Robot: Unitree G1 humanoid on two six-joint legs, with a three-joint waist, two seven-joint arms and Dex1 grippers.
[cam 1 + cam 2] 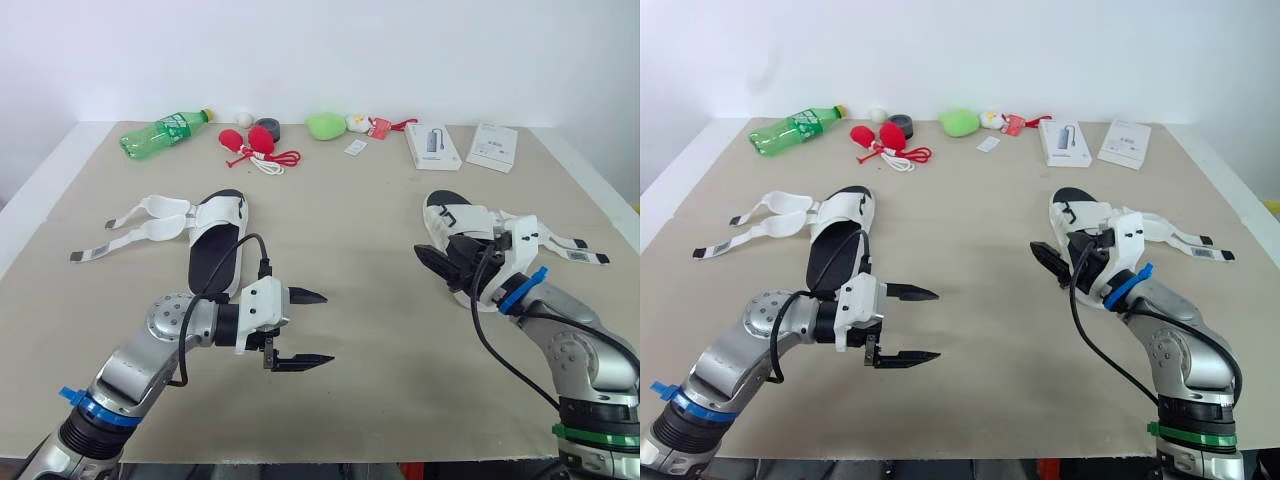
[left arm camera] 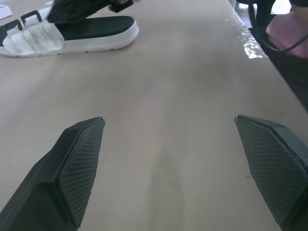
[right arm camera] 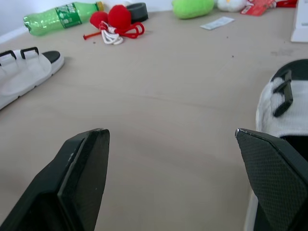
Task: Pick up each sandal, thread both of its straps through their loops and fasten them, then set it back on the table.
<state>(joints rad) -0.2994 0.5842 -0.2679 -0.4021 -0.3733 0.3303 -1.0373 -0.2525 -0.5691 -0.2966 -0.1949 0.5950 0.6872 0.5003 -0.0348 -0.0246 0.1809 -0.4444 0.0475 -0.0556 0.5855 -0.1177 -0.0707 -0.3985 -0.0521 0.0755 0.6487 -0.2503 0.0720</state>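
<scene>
The left sandal point(image 1: 215, 245) is white with a black footbed and lies left of centre. Its two straps point(image 1: 140, 225) are spread unfastened to the left. The right sandal point(image 1: 455, 220) lies at the right, and its straps point(image 1: 560, 245) trail off to the right. My left gripper point(image 1: 322, 328) hovers open over bare table in front of the left sandal, holding nothing. My right gripper point(image 1: 445, 265) is open at the near end of the right sandal, with one finger beside the sole. The right wrist view shows that sandal's black loops point(image 3: 284, 91) just beyond the fingers.
Along the back edge stand a green bottle point(image 1: 165, 132), red balls with a cord point(image 1: 250, 142), a green plush point(image 1: 325, 125) and two white boxes point(image 1: 432, 146). The table's right edge point(image 1: 600, 190) runs close to the right sandal's straps.
</scene>
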